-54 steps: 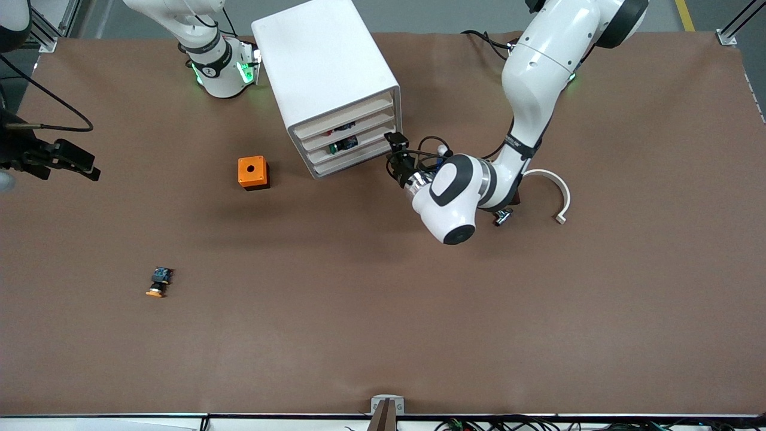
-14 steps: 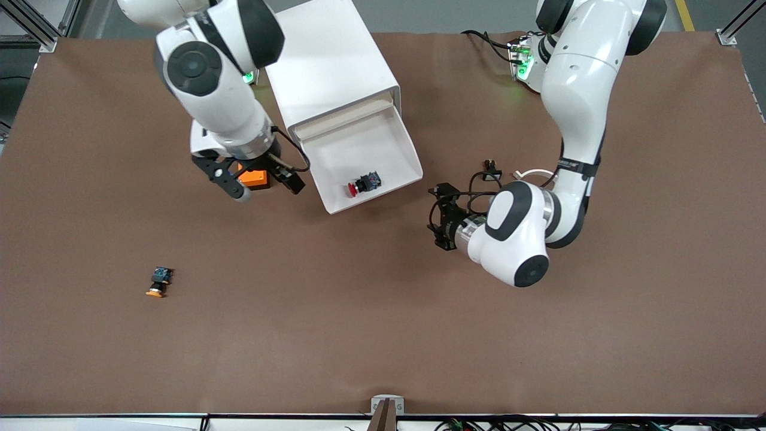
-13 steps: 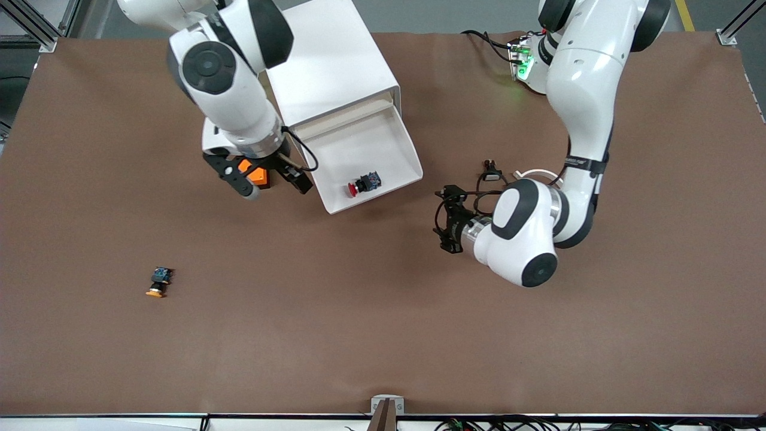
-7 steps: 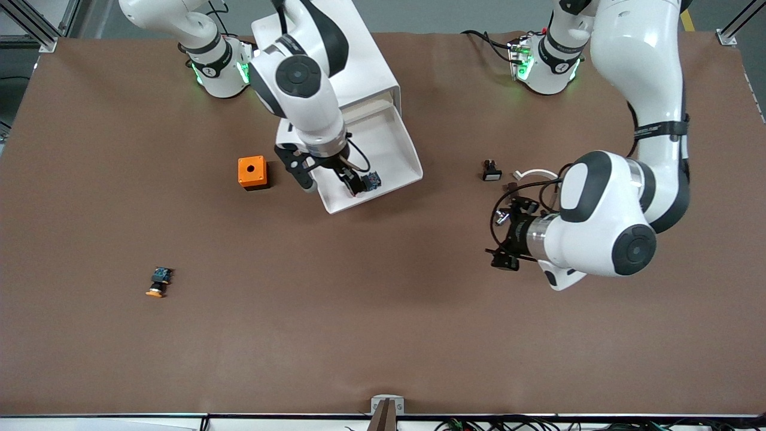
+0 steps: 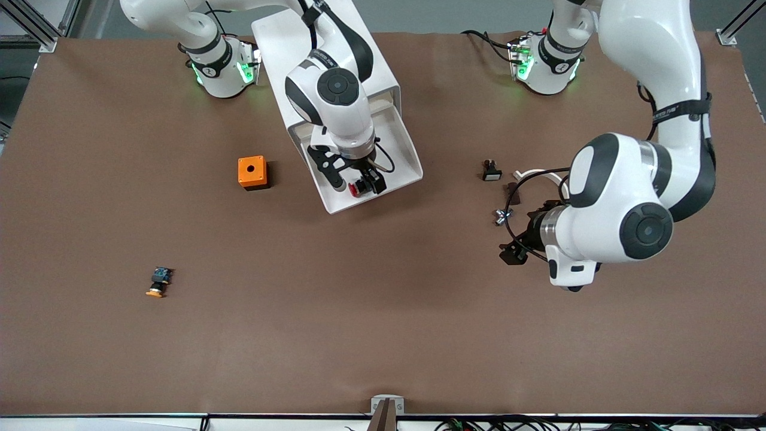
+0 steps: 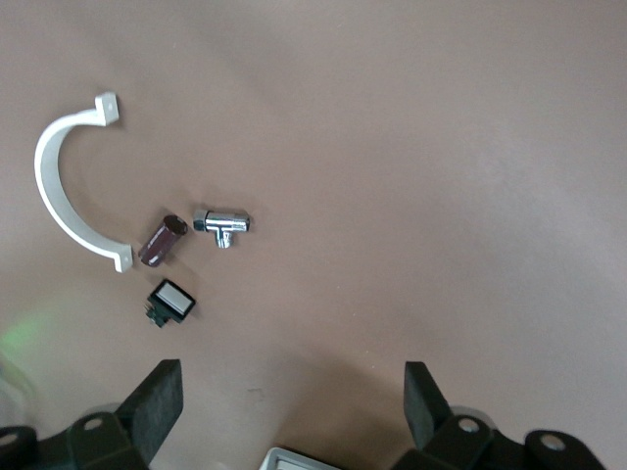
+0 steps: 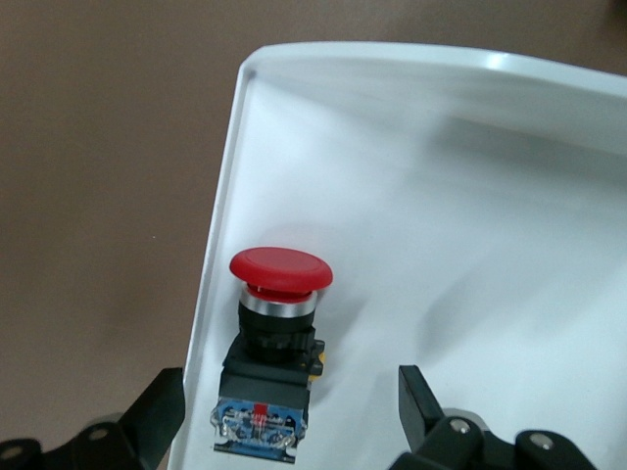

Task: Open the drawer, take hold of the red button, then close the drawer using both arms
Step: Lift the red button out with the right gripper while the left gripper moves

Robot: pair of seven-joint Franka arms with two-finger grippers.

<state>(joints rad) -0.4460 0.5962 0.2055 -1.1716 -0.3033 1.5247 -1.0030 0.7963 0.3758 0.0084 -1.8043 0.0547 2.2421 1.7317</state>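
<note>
The drawer (image 5: 402,149) is pulled out of the top of the white cabinet (image 5: 281,42). The red-capped button (image 5: 354,190) lies on its side in the drawer near the front rim. My right gripper (image 5: 357,182) is open and low over the drawer, with one finger on each side of the button. In the right wrist view the button (image 7: 279,323) lies by the drawer's rim (image 7: 227,166), its bluish back end between the open fingers of my right gripper (image 7: 289,416). My left gripper (image 5: 513,251) is open and empty over bare table, also in its wrist view (image 6: 291,401).
An orange cube (image 5: 252,172) stands beside the drawer, toward the right arm's end. A yellow-orange capped button (image 5: 158,283) lies nearer the front camera. A white curved clamp (image 6: 69,186), a dark cylinder (image 6: 163,240), a chrome fitting (image 6: 222,223) and a small black switch (image 6: 170,301) lie near my left gripper.
The drawer was shut four seconds ago and now stands open. My right gripper moved from the table's edge to around the button. My left arm drew away from the drawer.
</note>
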